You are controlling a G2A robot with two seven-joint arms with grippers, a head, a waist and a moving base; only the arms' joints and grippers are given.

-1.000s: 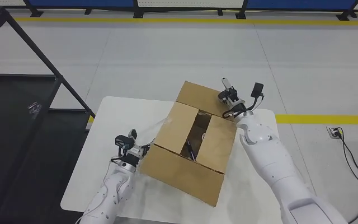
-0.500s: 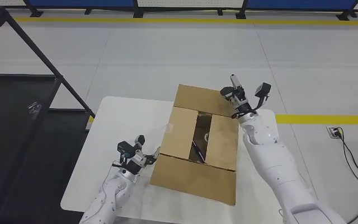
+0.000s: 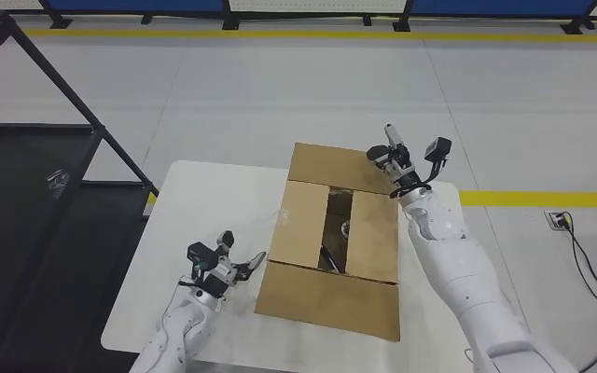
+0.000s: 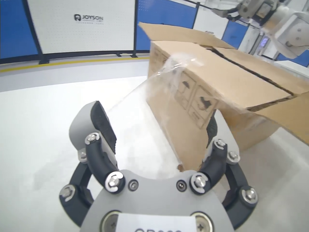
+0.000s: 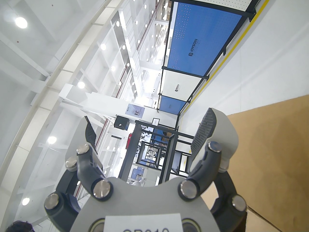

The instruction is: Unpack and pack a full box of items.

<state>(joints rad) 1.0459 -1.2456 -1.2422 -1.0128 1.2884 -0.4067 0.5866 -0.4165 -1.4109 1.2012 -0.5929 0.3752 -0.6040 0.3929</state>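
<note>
White table (image 3: 191,200) on a pale workshop floor, with a cardboard box (image 3: 328,300) standing toward its right side.
The box's two top flaps lie nearly shut, a narrow gap (image 3: 337,230) between them showing dark items inside; loose clear tape (image 4: 170,72) clings to its left wall. The left gripper (image 3: 241,254) sits low just beside the box's near left corner, fingers spread and holding nothing. The right gripper (image 3: 390,138) is raised over the far flap's (image 5: 265,146) right end, tilted upward, fingers (image 5: 210,121) spread wide and empty.
</note>
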